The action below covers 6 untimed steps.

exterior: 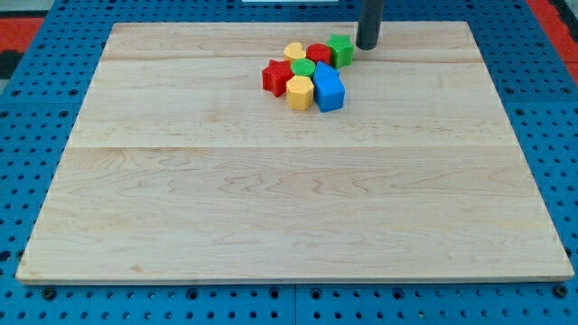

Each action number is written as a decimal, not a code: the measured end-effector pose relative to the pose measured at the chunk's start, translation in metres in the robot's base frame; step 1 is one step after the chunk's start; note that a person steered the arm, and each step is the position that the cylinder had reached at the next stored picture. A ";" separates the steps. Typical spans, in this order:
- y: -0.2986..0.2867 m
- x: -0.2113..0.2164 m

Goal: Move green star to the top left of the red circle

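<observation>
The green star [341, 49] sits near the view's top, at the right end of a tight cluster of blocks. The red circle [319, 54] lies just to its left, touching it. My tip [367, 45] stands right next to the green star's right side, touching it or nearly so. The rod rises from there out of the view's top.
The cluster also holds a yellow heart [293, 51], a red star [276, 76], a green circle [302, 69], a yellow hexagon [299, 92], and a blue block [329, 88]. The wooden board [271, 199] lies on a blue perforated surface.
</observation>
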State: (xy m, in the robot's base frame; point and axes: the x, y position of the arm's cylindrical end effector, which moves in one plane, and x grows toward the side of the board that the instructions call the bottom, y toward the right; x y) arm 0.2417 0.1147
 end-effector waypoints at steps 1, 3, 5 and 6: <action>0.021 0.022; -0.068 -0.032; -0.088 -0.020; -0.072 -0.019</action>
